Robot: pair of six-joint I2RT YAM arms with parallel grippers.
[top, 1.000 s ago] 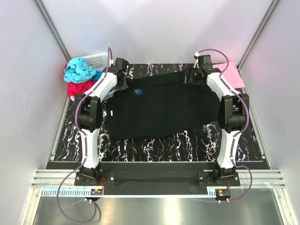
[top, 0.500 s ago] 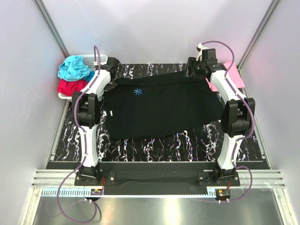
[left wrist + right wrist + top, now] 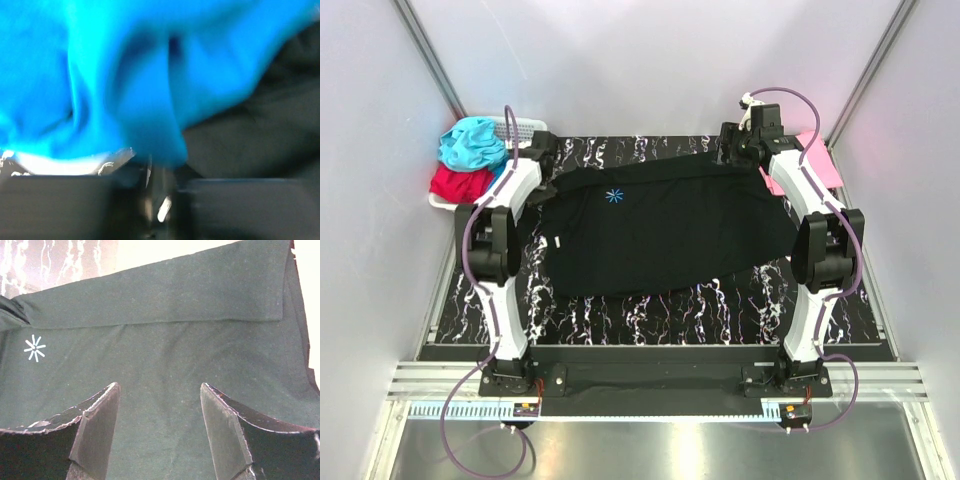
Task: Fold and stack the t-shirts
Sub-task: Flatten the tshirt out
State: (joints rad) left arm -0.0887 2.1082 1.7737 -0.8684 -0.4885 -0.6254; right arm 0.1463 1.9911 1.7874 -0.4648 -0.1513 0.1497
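black t-shirt [image 3: 670, 235] lies flat across the middle of the counter [image 3: 650, 315], starburst mark [image 3: 613, 196] up, toward its far-left part

far edge is doubled over in a narrow band; the fold line runs straight across the right wrist view. near hem is uneven and sags lower on the left. a bare marbled strip lies between hem and arm bases, narrower bare margins left and right

right tool [image 3: 159, 387]: fingers wide apart, nothing between them, over the shirt's far-right area just short of the folded band

left tool [image 3: 542, 152]: at the shirt's far-left corner, just beside the basket [image 3: 528, 126]. its wrist view is blurred, with blue cloth [image 3: 125, 75] filling the top and black cloth at right; cannot tell whether the fingers are apart or together

far-left corner is crowded: teal t-shirt [image 3: 470, 145] and red t-shirt [image 3: 455, 184] heaped at the basket, against the left wall [image 3: 380, 220]

pink t-shirt [image 3: 825, 168] flat in the far-right corner, partly under the right arm, close to the right wall [image 3: 910, 220]
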